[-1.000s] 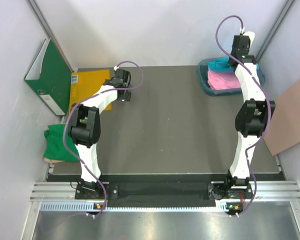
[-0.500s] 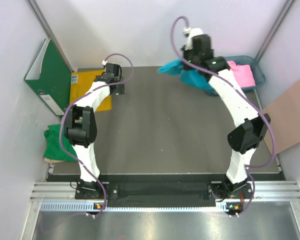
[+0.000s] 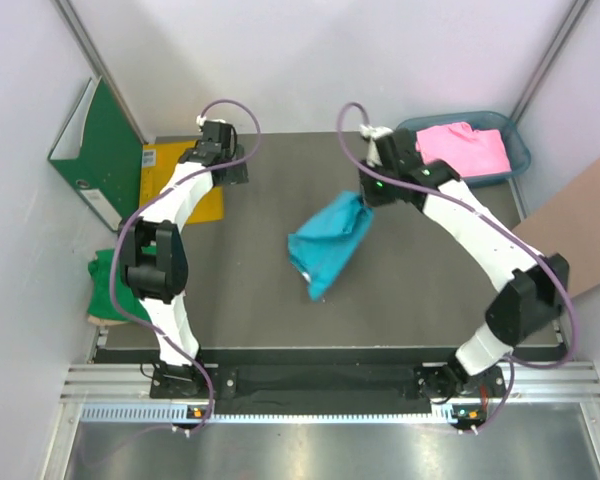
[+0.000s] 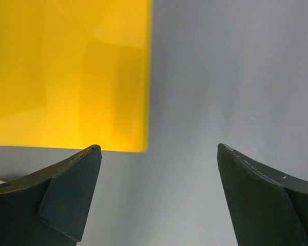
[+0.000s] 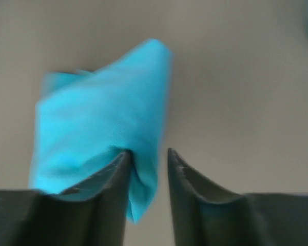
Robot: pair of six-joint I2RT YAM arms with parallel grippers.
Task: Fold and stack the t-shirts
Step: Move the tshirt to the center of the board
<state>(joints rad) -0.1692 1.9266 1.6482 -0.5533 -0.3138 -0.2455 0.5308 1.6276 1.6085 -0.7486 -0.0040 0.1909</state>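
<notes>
A turquoise-blue t-shirt [image 3: 328, 245] hangs bunched over the middle of the table, its upper end reaching up to my right gripper [image 3: 366, 197]. In the right wrist view the shirt [image 5: 102, 133] sits between the fingers against the left finger [image 5: 110, 177], with a gap to the right finger; the jaws stand slightly apart. A pink t-shirt [image 3: 463, 150] lies in the blue bin [image 3: 518, 152] at the back right. A bright green t-shirt [image 3: 120, 285] lies at the table's left edge. My left gripper [image 3: 230, 172] is open and empty at the back left.
A yellow envelope [image 3: 175, 180] lies at the back left, right beside my left gripper; it also shows in the left wrist view [image 4: 66, 72]. A green binder [image 3: 95, 155] leans on the left wall. A brown cardboard sheet [image 3: 580, 230] lies off the right edge.
My right arm has carried the turquoise shirt from the bin to the table's middle. My left gripper has shifted a little towards the back left.
</notes>
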